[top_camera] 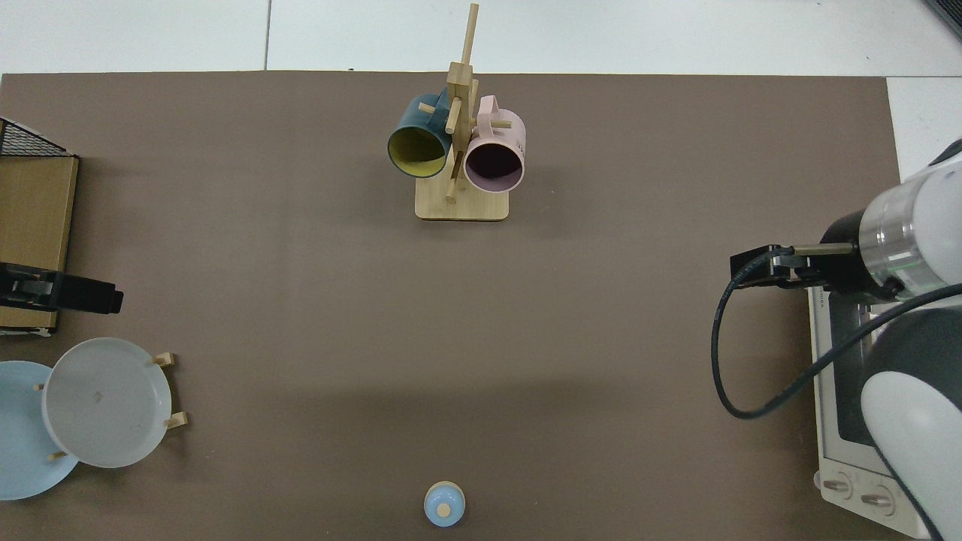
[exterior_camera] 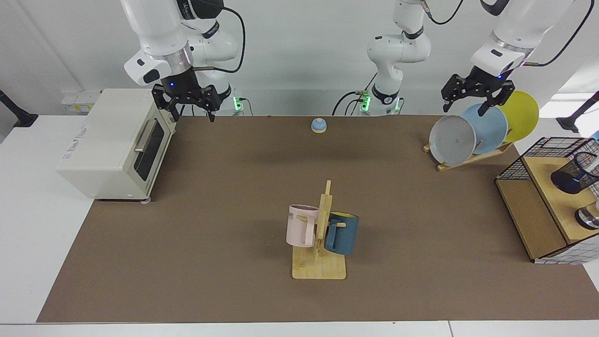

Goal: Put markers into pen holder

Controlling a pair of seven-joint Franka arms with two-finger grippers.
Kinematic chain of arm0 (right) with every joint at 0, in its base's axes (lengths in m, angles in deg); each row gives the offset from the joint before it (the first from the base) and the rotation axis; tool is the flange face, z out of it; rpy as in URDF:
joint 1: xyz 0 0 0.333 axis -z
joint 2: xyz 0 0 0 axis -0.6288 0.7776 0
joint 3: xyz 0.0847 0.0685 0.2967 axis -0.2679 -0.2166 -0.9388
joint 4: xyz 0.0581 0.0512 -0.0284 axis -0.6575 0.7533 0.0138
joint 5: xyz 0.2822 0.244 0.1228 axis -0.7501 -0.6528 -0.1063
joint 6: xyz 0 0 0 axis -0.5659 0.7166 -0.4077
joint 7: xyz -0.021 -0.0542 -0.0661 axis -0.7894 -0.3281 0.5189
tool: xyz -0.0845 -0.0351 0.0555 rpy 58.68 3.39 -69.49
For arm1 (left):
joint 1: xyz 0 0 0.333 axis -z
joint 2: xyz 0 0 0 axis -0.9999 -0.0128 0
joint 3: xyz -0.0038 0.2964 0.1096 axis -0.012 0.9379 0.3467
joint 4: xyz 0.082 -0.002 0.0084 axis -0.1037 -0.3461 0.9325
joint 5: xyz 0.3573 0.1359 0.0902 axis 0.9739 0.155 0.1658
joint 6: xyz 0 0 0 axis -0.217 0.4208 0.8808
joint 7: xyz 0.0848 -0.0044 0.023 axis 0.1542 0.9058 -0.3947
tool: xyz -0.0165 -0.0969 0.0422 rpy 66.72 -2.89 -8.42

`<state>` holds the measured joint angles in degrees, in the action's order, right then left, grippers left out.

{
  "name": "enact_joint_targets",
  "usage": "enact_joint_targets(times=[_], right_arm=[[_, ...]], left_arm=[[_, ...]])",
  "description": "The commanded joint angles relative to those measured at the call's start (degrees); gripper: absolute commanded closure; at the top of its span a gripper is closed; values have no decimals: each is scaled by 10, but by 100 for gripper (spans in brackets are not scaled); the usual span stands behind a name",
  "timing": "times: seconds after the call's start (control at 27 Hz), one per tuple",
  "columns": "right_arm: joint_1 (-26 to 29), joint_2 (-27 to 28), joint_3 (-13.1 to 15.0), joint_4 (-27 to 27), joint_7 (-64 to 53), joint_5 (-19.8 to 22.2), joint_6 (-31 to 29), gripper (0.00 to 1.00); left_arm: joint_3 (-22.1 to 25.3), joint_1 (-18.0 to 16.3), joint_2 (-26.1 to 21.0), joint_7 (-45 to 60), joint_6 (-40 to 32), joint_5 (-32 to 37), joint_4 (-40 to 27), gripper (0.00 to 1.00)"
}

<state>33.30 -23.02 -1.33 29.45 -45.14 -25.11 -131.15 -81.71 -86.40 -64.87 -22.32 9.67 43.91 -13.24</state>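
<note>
Black wire-mesh pen holder [exterior_camera: 572, 177] tilted on wooden shelf [exterior_camera: 552, 196], blue marker [exterior_camera: 581, 178] inside

The setting is a robotics laboratory arranged as a mock kitchen test bench. Evidence of the laboratory: several white multi-joint robot arms [exterior_camera: 164, 42] with exposed black cables are mounted behind a white table [exterior_camera: 28, 234] covered by a flat brown mat [exterior_camera: 210, 210], against bare white walls. Evidence of the kitchen staging: a cream countertop toaster oven [exterior_camera: 110, 145], a light wooden mug tree [exterior_camera: 323, 234] holding two mugs, and a wooden rack of round plates [exterior_camera: 472, 135].
</note>
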Motion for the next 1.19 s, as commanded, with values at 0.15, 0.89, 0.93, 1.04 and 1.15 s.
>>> enact_joint_targets(times=[0.15, 0.89, 0.93, 1.04, 1.15], right_arm=[[9, -7, -5, 8, -11, -5, -4, 0], [9, -7, -5, 8, -11, -5, -4, 0], [9, -7, -5, 8, -11, -5, -4, 0], [9, -7, -5, 8, -11, -5, -4, 0], [9, -7, -5, 8, -11, -5, -4, 0]], left_arm=[[11, 18, 0, 9, 13, -7, 5, 0], [8, 18, -47, 25, -20, -7, 71, 0], [9, 18, -47, 24, -19, -6, 71, 0], [9, 18, -47, 24, -19, -4, 71, 0], [9, 18, -47, 24, -19, -3, 71, 0]])
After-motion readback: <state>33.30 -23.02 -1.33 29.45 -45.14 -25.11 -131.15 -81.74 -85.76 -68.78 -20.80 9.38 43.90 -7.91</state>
